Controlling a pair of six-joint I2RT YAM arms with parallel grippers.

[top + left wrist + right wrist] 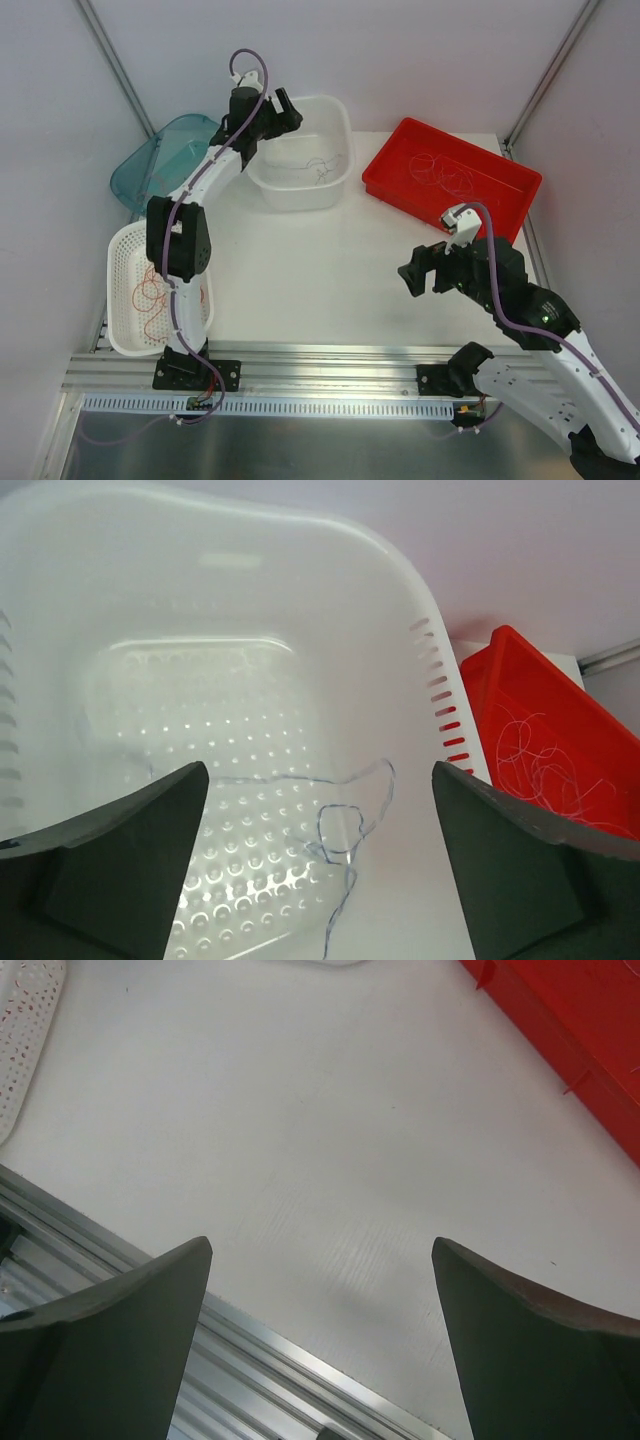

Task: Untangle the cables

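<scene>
While left gripper (283,110) gapes at the tub rim (348,140), cable (322,170) lies inside.

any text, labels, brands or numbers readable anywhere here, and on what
None: no word, label, brand, number or sign can be read in any of the three views.
The tub, red tray, basket and teal lid show plain plastic with no print on the sides in view.
</scene>
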